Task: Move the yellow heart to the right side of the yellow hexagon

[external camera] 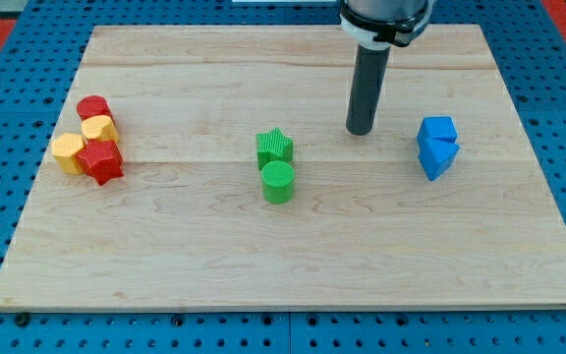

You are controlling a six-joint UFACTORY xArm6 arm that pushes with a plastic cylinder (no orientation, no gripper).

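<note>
On the wooden board (293, 256), my tip (360, 131) rests between the green star (274, 147) and the two blue blocks (436, 147), well apart from the cluster at the view's left. I have no fingers to spread or press, only this rod. There, two yellow blocks touch: one (97, 128) above, one (67, 152) lower left, crowded by a red cylinder (92, 106) and red star (101, 160); which is the heart I cannot tell. It looks light, rigid and likely to slide readily; I judge a flat side best to push. No writing shows.
</note>
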